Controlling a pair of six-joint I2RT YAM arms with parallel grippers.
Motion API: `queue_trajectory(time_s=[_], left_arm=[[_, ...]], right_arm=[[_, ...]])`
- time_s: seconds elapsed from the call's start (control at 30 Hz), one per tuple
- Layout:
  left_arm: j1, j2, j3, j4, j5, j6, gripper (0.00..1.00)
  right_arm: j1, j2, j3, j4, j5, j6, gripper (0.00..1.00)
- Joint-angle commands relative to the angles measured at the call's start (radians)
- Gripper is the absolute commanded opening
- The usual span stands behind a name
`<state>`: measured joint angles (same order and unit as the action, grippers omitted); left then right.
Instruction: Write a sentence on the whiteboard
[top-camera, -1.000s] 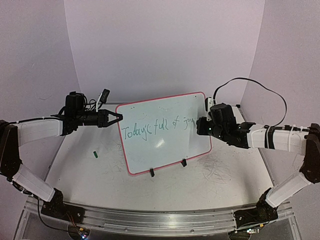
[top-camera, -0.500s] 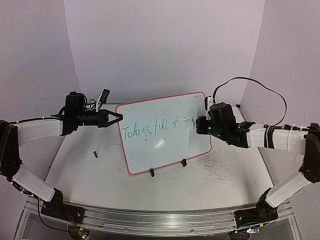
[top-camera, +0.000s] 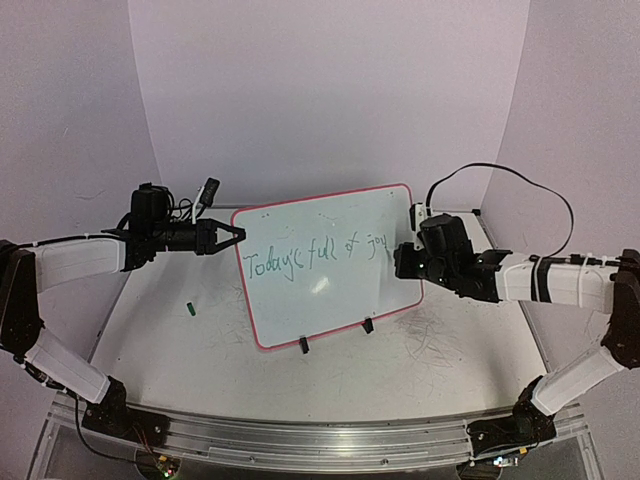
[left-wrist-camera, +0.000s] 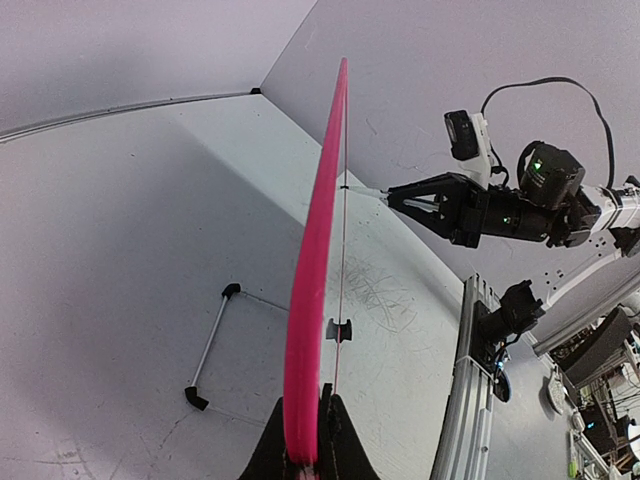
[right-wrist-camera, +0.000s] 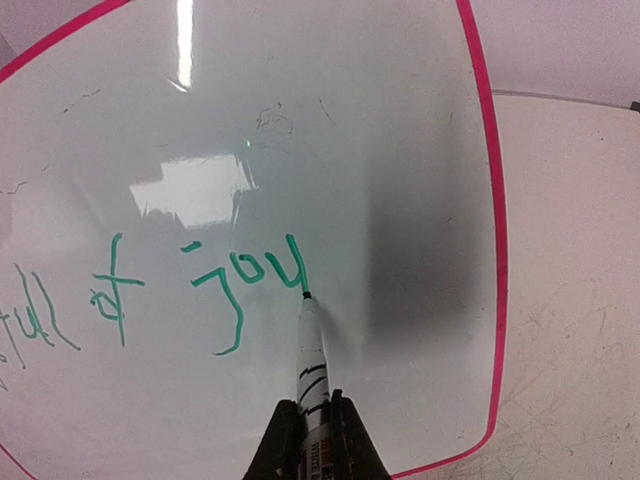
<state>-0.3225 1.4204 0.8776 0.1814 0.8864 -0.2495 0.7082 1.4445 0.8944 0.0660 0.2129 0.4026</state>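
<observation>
The scribbled white table (top-camera: 440, 375) bears the whiteboard (top-camera: 330, 300) and a small green piece (top-camera: 188, 309).

— How does the whiteboard (top-camera: 335, 305) stand?
— Upright on its long edge, on two black clip feet (top-camera: 303, 345), mid-table (top-camera: 430, 350), with its left end nearer the arm bases. It has a white face and a thin red-pink frame (top-camera: 320, 197) with rounded corners.
— And the sentence (top-camera: 312, 255)?
— Thin green handwriting, one line across the face, climbing slightly to the right: "Today's full of joy".
</observation>
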Motion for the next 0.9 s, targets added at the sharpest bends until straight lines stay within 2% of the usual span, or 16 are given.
queue_trajectory(time_s=[0.0,0.43,0.63,0.87], left_arm=[[-0.023,0.029,0.02,-0.061,-0.079,0.107,0.0],[-0.026,0.017,0.017,-0.061,-0.081,0.107,0.0],[-0.027,0.01,0.015,-0.063,-0.09,0.11,0.0],[-0.027,0.016,0.014,-0.066,-0.09,0.111,0.0]], right_arm=[[0.017,-0.036,-0.016,-0.019,-0.005,0.018,0.0],[0.054,-0.017,0.036,0.001,0.003,0.022,0.0],[0.047,-0.089,-0.008,0.0,0.049,0.036,0.0],[0.021,-0.083,-0.012,-0.006,0.059,0.041,0.0]])
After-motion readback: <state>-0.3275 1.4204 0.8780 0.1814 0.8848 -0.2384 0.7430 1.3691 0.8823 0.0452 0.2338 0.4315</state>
